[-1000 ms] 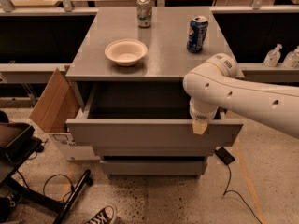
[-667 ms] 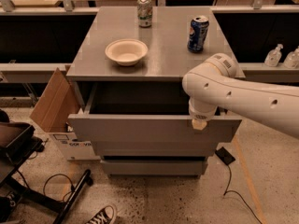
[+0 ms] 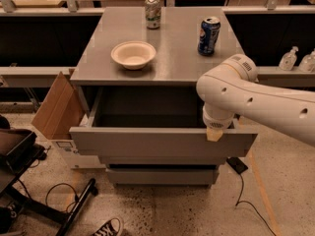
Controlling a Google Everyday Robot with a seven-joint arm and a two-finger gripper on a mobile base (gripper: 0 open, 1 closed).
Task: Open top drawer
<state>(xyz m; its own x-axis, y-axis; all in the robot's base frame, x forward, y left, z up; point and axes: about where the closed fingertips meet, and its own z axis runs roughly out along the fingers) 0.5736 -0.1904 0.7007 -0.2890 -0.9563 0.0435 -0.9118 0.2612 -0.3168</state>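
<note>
The top drawer (image 3: 162,142) is a wide matte-grey handleless front, pulled well out from the cabinet so its deep grey box shows, empty inside. Two narrower grey drawer fronts (image 3: 160,173) sit below it, shut. My white arm reaches in from the right and bends down over the drawer's right end. My gripper (image 3: 214,133) is at the top edge of the drawer front near its right corner; only one tan fingertip shows, the rest is hidden by the wrist.
On the cabinet top (image 3: 177,58) stand a white bowl (image 3: 133,54), a blue can (image 3: 208,36) and a silver-green can (image 3: 153,12). A cardboard box (image 3: 56,109) leans at the left. A black chair base (image 3: 29,191), cables and a shoe (image 3: 106,227) lie on the floor.
The gripper has risen slightly to the drawer front's top edge. The drawer stays pulled out, about as far as before.
</note>
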